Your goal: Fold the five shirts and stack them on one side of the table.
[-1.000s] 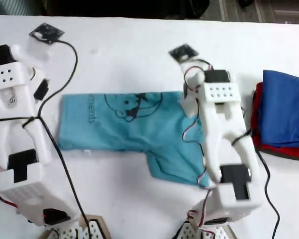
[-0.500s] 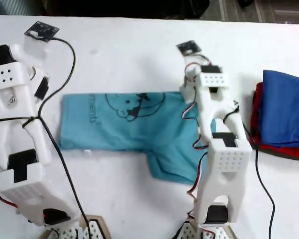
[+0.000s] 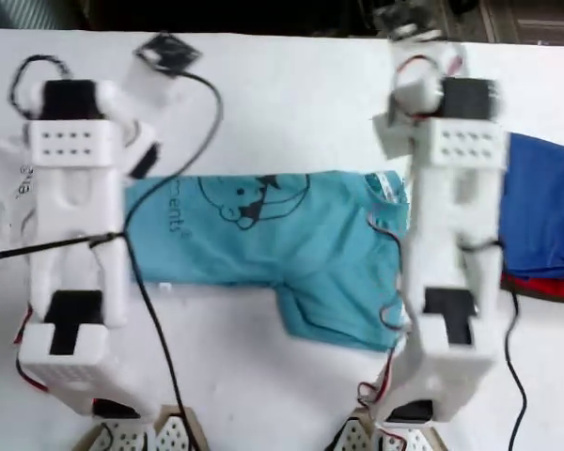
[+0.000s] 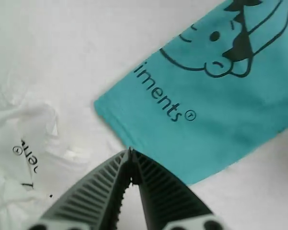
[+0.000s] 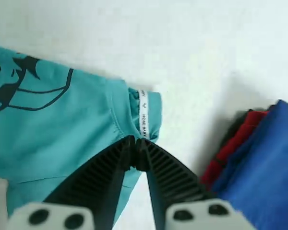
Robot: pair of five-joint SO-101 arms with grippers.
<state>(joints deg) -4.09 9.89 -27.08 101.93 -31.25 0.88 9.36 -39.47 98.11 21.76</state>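
Teal shirt (image 3: 291,254) folded in half lengthwise mid table (image 3: 263,103)
Left gripper (image 4: 130,158), fingers together, is at its hem by a crumpled white shirt (image 4: 19,143); right gripper (image 5: 134,146), also pinched together, is over the collar, near the blue shirt (image 5: 264,163) lying on a red shirt (image 5: 233,143).

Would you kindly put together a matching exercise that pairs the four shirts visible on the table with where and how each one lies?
Things:
1. teal shirt
2. white shirt
3. blue shirt
4. red shirt

Places:
A. folded, on top of another shirt
B. crumpled at the left edge of the table
C. folded in half lengthwise in the middle
D. folded, underneath another shirt

Pairs: 1-C; 2-B; 3-A; 4-D
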